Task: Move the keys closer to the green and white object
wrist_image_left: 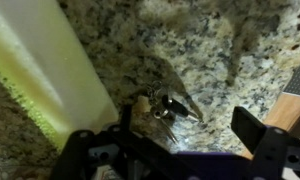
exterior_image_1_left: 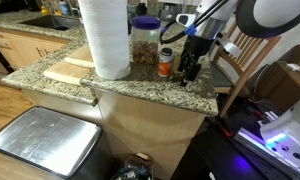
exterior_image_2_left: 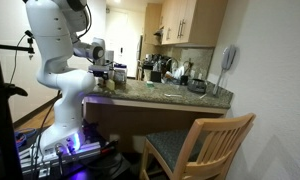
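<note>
In the wrist view the keys (wrist_image_left: 168,105), a small dark and silver bunch, lie on the speckled granite counter (wrist_image_left: 220,50). The green and white object (wrist_image_left: 50,75), a flat block with a cream face and a yellow-green edge, lies just to their left, nearly touching them. My gripper (wrist_image_left: 190,125) is open, its fingers down on either side of the keys, which sit close to the left finger. In both exterior views the gripper (exterior_image_1_left: 190,68) (exterior_image_2_left: 105,75) is low over the counter. The keys are hidden there.
A small white bottle with an orange label (exterior_image_1_left: 166,63), a jar (exterior_image_1_left: 144,40), a paper towel roll (exterior_image_1_left: 105,38) and a wooden board (exterior_image_1_left: 70,70) stand beside the gripper. A wooden chair (exterior_image_1_left: 255,60) (exterior_image_2_left: 200,145) stands past the counter's edge.
</note>
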Robot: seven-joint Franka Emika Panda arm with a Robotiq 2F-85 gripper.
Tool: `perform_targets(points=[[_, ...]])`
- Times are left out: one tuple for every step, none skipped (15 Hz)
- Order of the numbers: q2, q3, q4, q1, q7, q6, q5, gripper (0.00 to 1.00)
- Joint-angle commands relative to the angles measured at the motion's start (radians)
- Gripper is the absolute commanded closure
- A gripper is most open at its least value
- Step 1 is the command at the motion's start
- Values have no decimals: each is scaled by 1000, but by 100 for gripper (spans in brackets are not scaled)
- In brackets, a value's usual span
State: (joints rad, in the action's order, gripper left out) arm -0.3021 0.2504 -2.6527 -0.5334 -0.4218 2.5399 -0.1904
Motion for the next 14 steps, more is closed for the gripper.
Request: perform_targets(points=[[41,13,-2,8,-7,49,20,19],[46,14,-3,7,-9,53,21,28],[47,16,-5,7,-10,56,21,34],[47,17,-7,6,-11,59,21,42],[47,17,-7,4,-13,60,20,48],[47,17,-7,3,-12,60,20,56],[45,17,-8,2,-13,59,21,62],[43,16,-10,1,-13,59,21,69],[41,15,-11,1,-14,59,21,76],[37,14,-13,1,-15,59,21,83],[32,12,-14,2,-14,56,21,89],[22,10,-15,2,-13,47,17,97],[10,4,-15,-3,-18,38,3,99],[-9,-7,-11,-14,-31,12,-23,100]])
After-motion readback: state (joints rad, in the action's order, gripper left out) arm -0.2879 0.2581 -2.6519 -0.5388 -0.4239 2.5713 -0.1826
